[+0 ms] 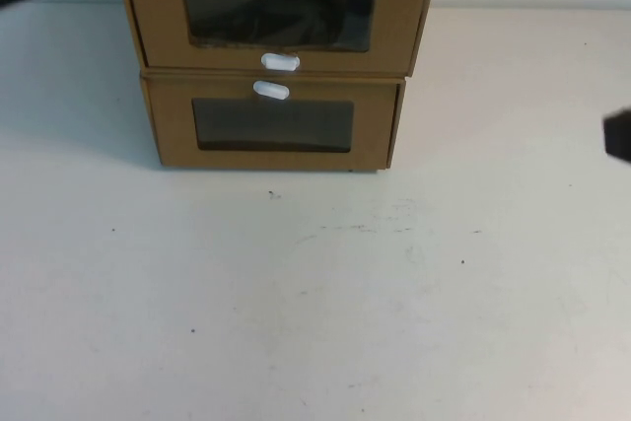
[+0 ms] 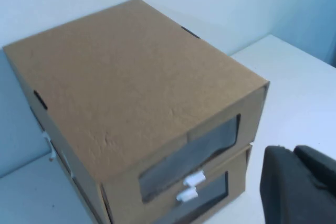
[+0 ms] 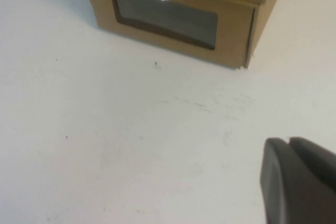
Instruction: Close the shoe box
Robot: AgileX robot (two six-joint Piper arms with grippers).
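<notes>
High view, item one: brown cardboard drawer-style shoe box [image 1: 158,22] with a clear rectangular window and a small white oval pull tab [image 1: 280,62] just below it. It sits on top of a similar brown cardboard box [image 1: 173,130] whose white tab [image 1: 271,91] is above its window. Both stand at the far middle of the white desk [image 1: 315,303].

Axis: the front face runs left to right, so closing most likely means a push straight away from the robot. Whether the drawer stands proud cannot be told.

Right tool [image 3: 289,141]: raised well above the desk. The shoe box lies ahead of it, to its left and lower. Pads narrow, nearly together, holding nothing. It shows as a dark corner at the high view's right edge [image 1: 619,135].

Left tool [image 2: 291,150]: raised. The shoe box lies ahead of it and below, lid side visible. Pads narrow, empty. A dark part of it shows at the high view's top left corner. Which arm is nearer cannot be told.

Count: boxes two, tabs two, windows two, tools two.
</notes>
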